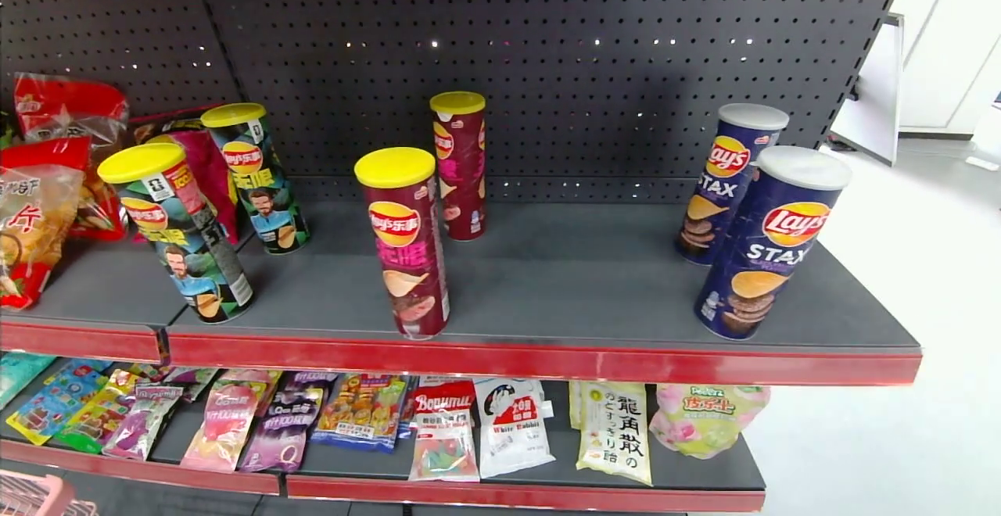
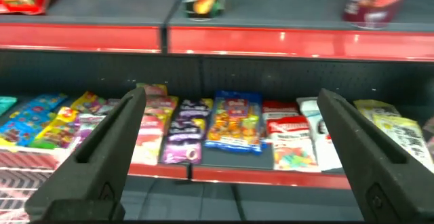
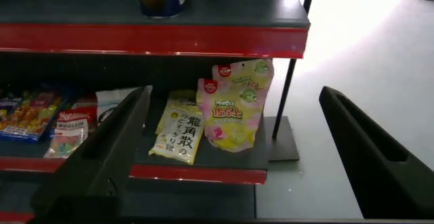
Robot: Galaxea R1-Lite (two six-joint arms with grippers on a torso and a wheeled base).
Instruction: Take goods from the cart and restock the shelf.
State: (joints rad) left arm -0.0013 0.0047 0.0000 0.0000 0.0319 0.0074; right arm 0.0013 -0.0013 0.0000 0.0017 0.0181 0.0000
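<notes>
Currently my left hand (image 2: 227, 103) and right hand (image 3: 235, 95) stand open and empty in front of the shelf (image 1: 547, 363). The cart (image 1: 31, 496) lies below its left end. Risk, I judge: a rising hand topples the front-edge can (image 1: 403, 242).

- Left gripper (image 2: 230, 94): two matte black fingers (image 2: 74, 183), long, flat-sided, tapering to blunt tips; recessed slot (image 2: 102, 139) along each; small round screw hole (image 2: 375, 199) near the wide end.
- Right gripper (image 3: 235, 91): matching black tapered fingers (image 3: 359, 139), likewise slotted.
</notes>
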